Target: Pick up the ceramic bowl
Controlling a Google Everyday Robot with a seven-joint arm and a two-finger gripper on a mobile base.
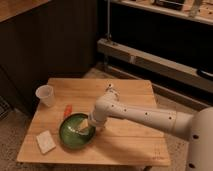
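Observation:
The ceramic bowl point(75, 132) is wide, shallow and glossy green with a darker rim. It sits on the front left part of the wooden table point(130, 135). My gripper point(86, 128) is at the end of the white arm that reaches in from the right. It is down at the bowl's right rim, over the inside of the bowl. The gripper hides part of the rim there.
A small translucent white cup point(45, 95) stands at the table's left back corner. A small orange object point(67, 110) lies just behind the bowl. A pale flat block point(46, 141) lies at the front left. Dark cabinets and a shelf stand behind the table.

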